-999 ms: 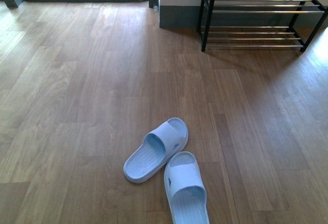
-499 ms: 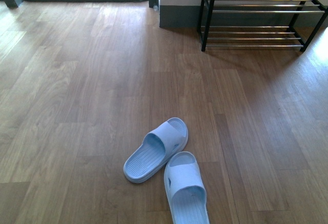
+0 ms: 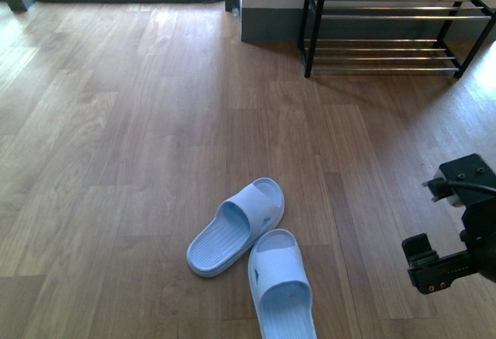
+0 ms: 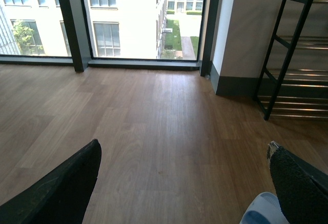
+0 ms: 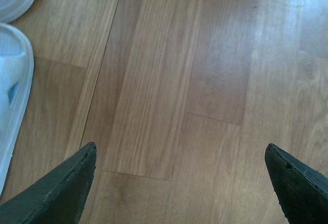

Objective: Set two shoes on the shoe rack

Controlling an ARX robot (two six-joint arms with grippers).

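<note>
My right gripper (image 5: 179, 152) hung low over the wood floor (image 3: 116, 160), its fingers spread wide with nothing between them. I judged that spread to be readiness for a broad grab. It was pointed at bare boards, just beside the footwear rather than over it. In the front view only the right arm (image 3: 457, 234) showed, at the right edge. My left gripper (image 4: 183, 149) was equally wide open and empty, and it looked across the room towards the shoe rack (image 3: 387, 29).

The shoes were pale blue open-toed slides. The angled shoe (image 3: 236, 226) lay sole-down with its toe turned towards the rack, and the nearer shoe (image 3: 283, 286) sat just beside its middle, almost touching it. I could not tell whether they actually met. Both were on the floor and well apart from the rack against the far wall, whose chrome tiers were bare where visible, so no part of the placing was done. As I read it, my right side was best placed to take the nearer shoe first.
</note>
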